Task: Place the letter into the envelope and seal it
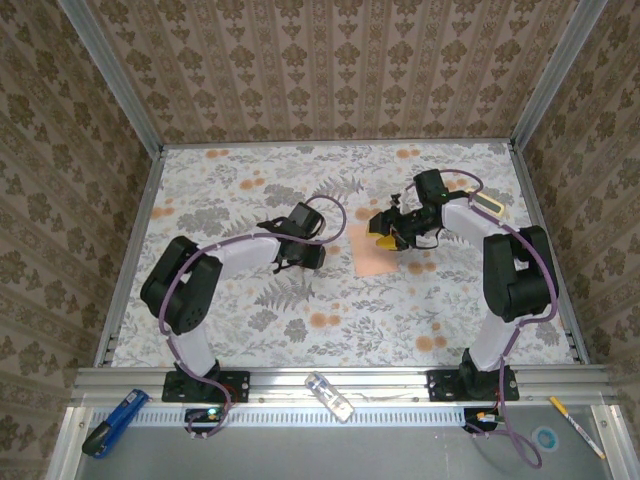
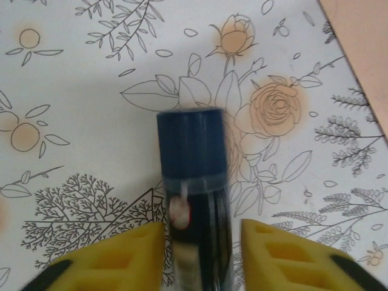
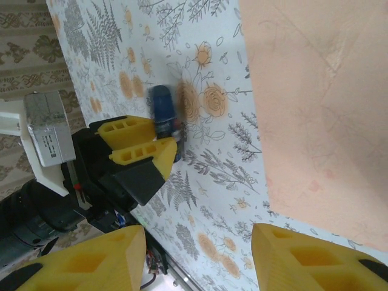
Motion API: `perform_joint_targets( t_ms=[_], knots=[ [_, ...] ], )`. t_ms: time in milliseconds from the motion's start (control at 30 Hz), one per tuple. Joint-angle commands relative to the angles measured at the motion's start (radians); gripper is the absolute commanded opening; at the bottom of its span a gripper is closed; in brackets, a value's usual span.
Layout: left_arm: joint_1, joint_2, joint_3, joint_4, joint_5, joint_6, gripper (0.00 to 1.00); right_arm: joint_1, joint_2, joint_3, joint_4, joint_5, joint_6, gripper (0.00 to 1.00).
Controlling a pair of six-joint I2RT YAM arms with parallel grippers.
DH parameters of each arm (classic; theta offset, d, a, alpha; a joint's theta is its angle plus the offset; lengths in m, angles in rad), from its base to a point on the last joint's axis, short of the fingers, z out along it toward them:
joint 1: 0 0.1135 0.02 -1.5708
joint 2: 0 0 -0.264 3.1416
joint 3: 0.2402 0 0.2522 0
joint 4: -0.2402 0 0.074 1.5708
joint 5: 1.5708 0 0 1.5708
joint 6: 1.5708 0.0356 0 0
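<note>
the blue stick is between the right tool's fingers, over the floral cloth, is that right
No: the blue stick sits between the fingers of the left tool, not the right, over the floral cloth. The left wrist view shows it.

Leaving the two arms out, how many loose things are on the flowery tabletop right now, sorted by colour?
Peach: 1, a paper sheet
Dark blue: 1, a glue stick
Pale with yellow edges: 1, an object behind the right arm
Total: 3
</note>
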Motion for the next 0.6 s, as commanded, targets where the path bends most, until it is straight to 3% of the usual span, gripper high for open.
perform_joint_targets(
  t_ms=[0, 167, 267, 300, 367, 400, 567],
  knots=[
    [0.010, 0.010, 0.018, -0.025, 0.009, -0.029, 0.47, -0.007, -0.034, -0.010, -0.058, 0.038, -0.035, 0.51],
    [0.018, -0.004, 0.019, -0.021, 0.005, -0.025, 0.72, -0.011, -0.057, -0.002, -0.069, 0.102, -0.053, 0.52],
    [0.033, -0.059, 0.021, -0.018, -0.019, -0.003, 0.96, -0.028, -0.096, 0.009, -0.081, 0.196, -0.072, 0.55],
    [0.040, -0.088, 0.021, -0.010, -0.033, 0.015, 1.00, -0.039, -0.116, 0.011, -0.082, 0.237, -0.075, 0.58],
    [0.067, -0.146, 0.017, 0.007, -0.052, 0.052, 1.00, -0.064, -0.158, 0.009, -0.072, 0.332, -0.078, 0.73],
    [0.087, -0.180, 0.010, 0.021, -0.072, 0.073, 1.00, -0.078, -0.186, 0.000, -0.053, 0.384, -0.082, 0.99],
    [0.200, -0.372, -0.159, 0.299, -0.187, 0.183, 1.00, -0.138, -0.318, -0.072, 0.066, 0.596, -0.137, 1.00]
  ],
)
